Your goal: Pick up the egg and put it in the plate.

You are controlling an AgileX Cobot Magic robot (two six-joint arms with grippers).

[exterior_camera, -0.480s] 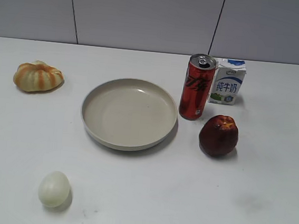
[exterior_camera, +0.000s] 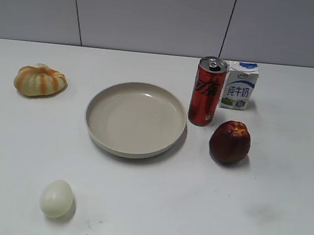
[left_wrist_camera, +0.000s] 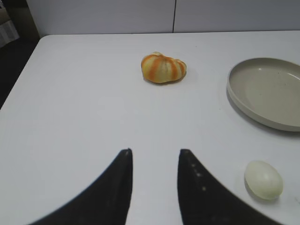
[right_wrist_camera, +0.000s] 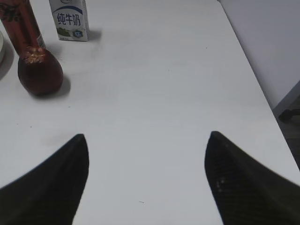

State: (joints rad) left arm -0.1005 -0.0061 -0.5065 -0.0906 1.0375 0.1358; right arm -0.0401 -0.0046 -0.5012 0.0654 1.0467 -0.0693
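The pale cream egg (exterior_camera: 57,198) lies on the white table at the front left, apart from the beige plate (exterior_camera: 139,88) in the middle. In the left wrist view the egg (left_wrist_camera: 264,179) lies to the right of my left gripper (left_wrist_camera: 154,151), which is open and empty above bare table; the plate (left_wrist_camera: 243,101) shows at the right edge. My right gripper (right_wrist_camera: 147,136) is open wide and empty over bare table. Neither gripper shows in the exterior view.
An orange-striped pumpkin-shaped thing (exterior_camera: 40,80) lies at the far left. A red can (exterior_camera: 207,92), a milk carton (exterior_camera: 239,85) and a dark red apple (exterior_camera: 230,142) stand right of the plate. The table's right edge (right_wrist_camera: 255,89) shows in the right wrist view.
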